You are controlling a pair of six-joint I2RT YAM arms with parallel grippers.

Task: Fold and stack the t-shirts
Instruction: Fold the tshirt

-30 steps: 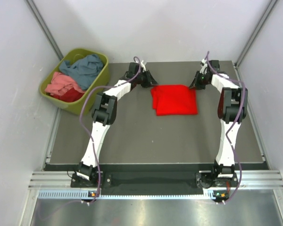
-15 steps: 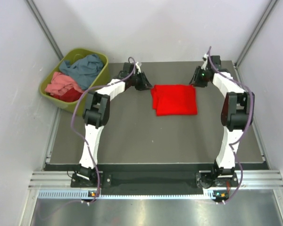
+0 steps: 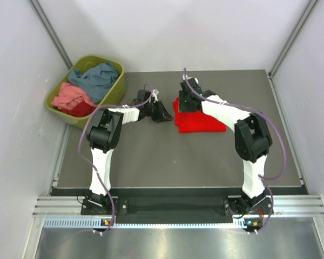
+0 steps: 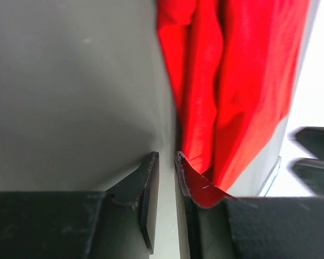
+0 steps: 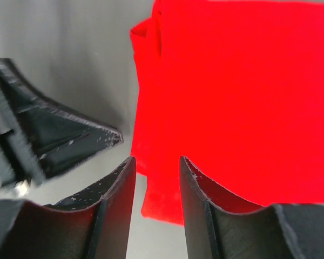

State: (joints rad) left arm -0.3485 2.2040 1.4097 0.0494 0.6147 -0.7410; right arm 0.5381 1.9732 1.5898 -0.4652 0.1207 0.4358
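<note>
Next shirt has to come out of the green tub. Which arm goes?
Left, probably. The left gripper sits just left of the red shirt, nearer the tub, jaws empty. The right gripper hangs over that shirt's corner, farther off.

The light is bright and even, coming from above, so shadows on the table (image 3: 151, 156) are soft. Both wrist views are blurred close up; the red t-shirt (image 4: 227, 81) looks oversaturated
</note>
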